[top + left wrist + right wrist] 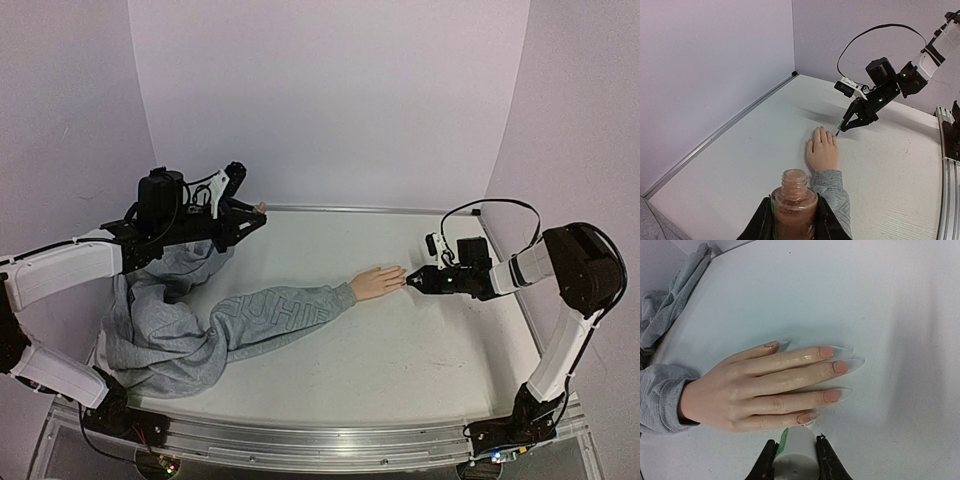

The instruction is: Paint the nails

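Right gripper (796,449), lower centre of the right wrist view: the 2 jaws are clamped narrow on a white brush cap (797,466). The bristles are hidden beneath the cap and aimed at the lowest finger in the frame. The mannequin hand (755,390) lies flat, palm down, in mid-frame with its fingers pointing right. It emerges from a grey sleeve (660,395) at the left edge. All 5 nails (840,366) carry a peach-orange patch near the base, and the long clear tips beyond it look bare. Whether the patch is fresh polish or moulded colour cannot be told. Assessment: the coat is partial at best, the clear tips are outstanding, and the lowest nail appears to be the one in hand. Left gripper (795,225), lower centre of the left wrist view: closed around an uncapped bottle (794,200) of brownish-pink polish, held upright. In the top view this arm sits at the upper left, well apart from the hand. The rest of the sweatshirt (160,330) is bunched at the lower left of that frame. The table (400,370) is a white sheet with faint scuffs and no visible spill. A metal rail (360,209) edges its far side, and plain pale lilac walls (330,100) close it in.
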